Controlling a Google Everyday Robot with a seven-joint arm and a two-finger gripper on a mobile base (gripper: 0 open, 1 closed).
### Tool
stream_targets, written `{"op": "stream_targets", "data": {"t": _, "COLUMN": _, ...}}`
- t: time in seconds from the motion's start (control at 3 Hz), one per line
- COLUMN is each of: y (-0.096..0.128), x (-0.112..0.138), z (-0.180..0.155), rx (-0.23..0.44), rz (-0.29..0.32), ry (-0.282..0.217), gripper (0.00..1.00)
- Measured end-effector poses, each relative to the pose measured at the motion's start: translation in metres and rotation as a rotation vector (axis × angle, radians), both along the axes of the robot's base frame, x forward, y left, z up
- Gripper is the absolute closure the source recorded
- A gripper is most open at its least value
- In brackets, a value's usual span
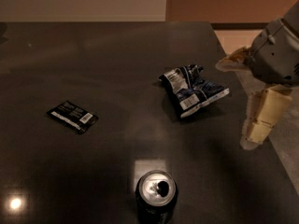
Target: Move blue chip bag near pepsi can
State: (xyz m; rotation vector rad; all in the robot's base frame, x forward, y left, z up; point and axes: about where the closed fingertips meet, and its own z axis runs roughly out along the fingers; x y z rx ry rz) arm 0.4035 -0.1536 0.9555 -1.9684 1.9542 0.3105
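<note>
- A flat black packet (72, 116) lies at the left of the dark bench (93, 50), well apart from everything else; it has no part in the task.
- The can (156, 202) stands upright at the near edge, about mid-bench, its silver top and drinking hole facing up.
- The bag (192, 90) lies crumpled farther back and to the right of the can, on the bench's right half. There is a clear stretch of bare bench between the two, so they are apart and not yet near each other.
- The hand (235, 106) hangs at the right edge of the bench, just to the right of the bag and not touching it. Its two pale fingers (261, 118) are spread wide, one reaching left toward the bag and one pointing down, with nothing between them: it is released and empty.
- Progress, as I judge it: the task is at its start. The bag is ungrasped and unmoved from its far spot.
- What is left: bring the hand over the bag, close on it, carry or slide it toward the near edge, and set it down beside the can without knocking the can over.
</note>
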Motion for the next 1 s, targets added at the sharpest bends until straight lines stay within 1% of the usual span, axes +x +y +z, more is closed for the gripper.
{"op": "stream_targets", "data": {"t": 0.33, "y": 0.021, "x": -0.022, "z": -0.013, "rx": 0.065, "rz": 0.12, "ry": 0.038, "gripper": 0.0}}
{"op": "stream_targets", "data": {"t": 0.67, "y": 0.034, "x": -0.026, "z": -0.025, "rx": 0.059, "rz": 0.153, "ry": 0.026, "gripper": 0.0}}
{"op": "stream_targets", "data": {"t": 1.0, "y": 0.034, "x": -0.026, "z": -0.025, "rx": 0.059, "rz": 0.153, "ry": 0.026, "gripper": 0.0}}
